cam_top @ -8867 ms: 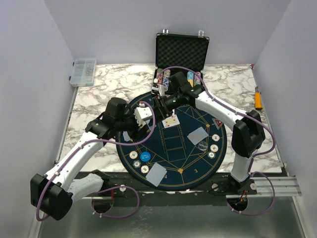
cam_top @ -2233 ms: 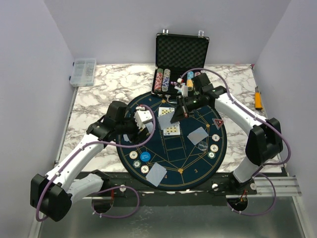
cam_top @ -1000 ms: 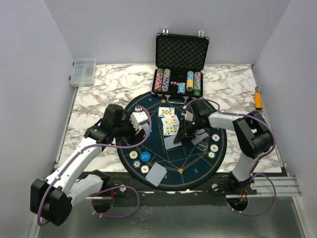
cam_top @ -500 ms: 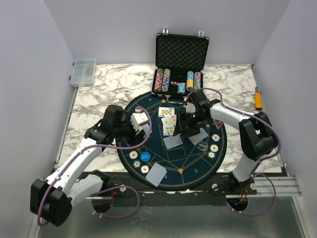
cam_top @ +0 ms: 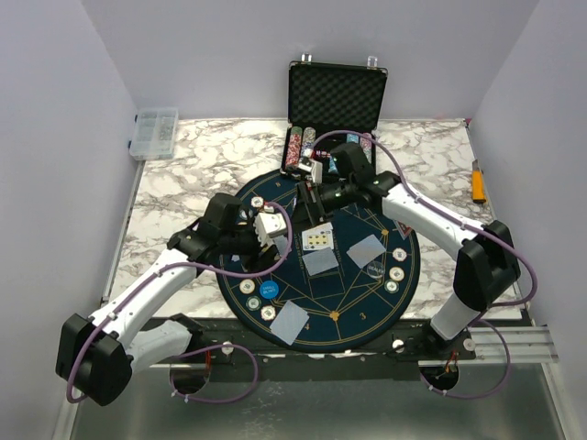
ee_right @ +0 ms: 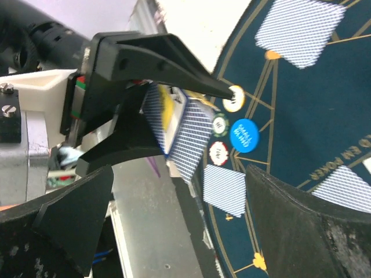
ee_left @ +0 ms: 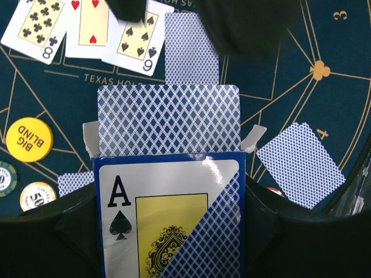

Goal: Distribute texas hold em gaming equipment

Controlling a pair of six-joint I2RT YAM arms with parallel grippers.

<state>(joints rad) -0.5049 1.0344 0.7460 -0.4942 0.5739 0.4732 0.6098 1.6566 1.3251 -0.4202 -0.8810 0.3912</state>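
Note:
My left gripper (cam_top: 267,227) is shut on a blue card box with an ace of spades (ee_left: 168,223); one blue-backed card (ee_left: 168,119) sticks out of its top. My right gripper (cam_top: 308,196) is open and empty, hovering over the row of face-up cards (ee_left: 93,26) just beyond the box; the right wrist view shows the box (ee_right: 177,130) ahead of its spread fingers (ee_right: 64,226). Face-down cards (cam_top: 321,263) (cam_top: 367,247) (cam_top: 291,321) lie on the mat. The yellow big blind disc (ee_left: 29,139), blue disc (cam_top: 269,291), clear dealer disc (cam_top: 374,269) and cream chips (cam_top: 396,273) lie around them.
The round dark-blue mat (cam_top: 353,307) covers the table's near middle. An open black case with stacked chips (cam_top: 335,147) stands behind it. A clear compartment box (cam_top: 154,133) sits at the far left, an orange tool (cam_top: 478,181) at the far right.
My right gripper has left the face-down card at mid-mat and swung up and left, over the face-up cards, towards the box. My left gripper has shifted slightly right with the box.

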